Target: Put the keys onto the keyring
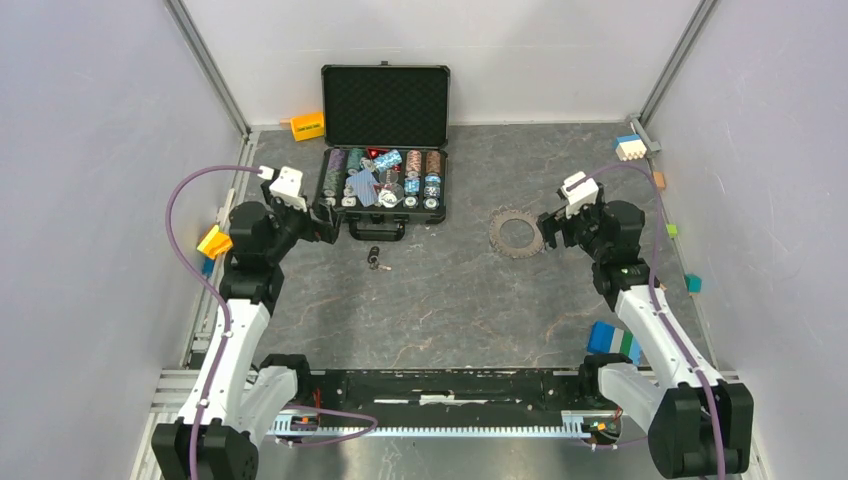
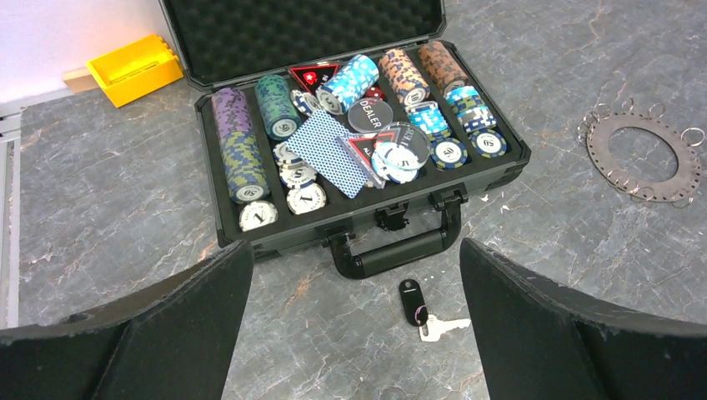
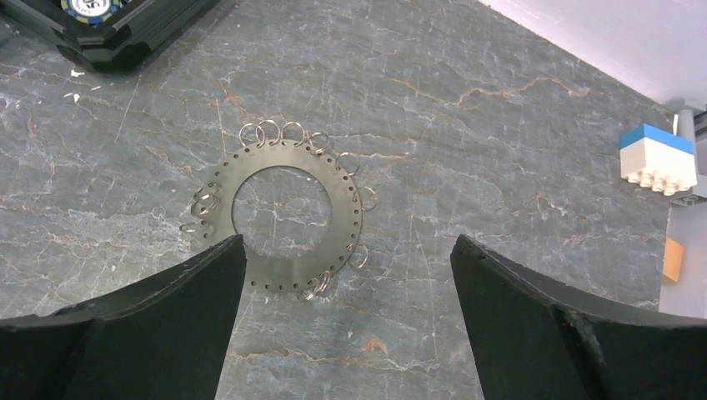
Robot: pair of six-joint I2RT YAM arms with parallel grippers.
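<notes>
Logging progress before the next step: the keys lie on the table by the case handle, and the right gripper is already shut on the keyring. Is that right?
Not quite. The right gripper is not shut on the keyring: the right wrist view shows its jaws open and the ring lying flat on the table, ungripped. The keys do lie by the case handle.

You can read one word, "DEALER", in white on the round dark dealer button (image 2: 370,115) among the poker chips (image 2: 240,158) in the open case (image 2: 300,33). The chip faces' markings are too small to read.
</notes>
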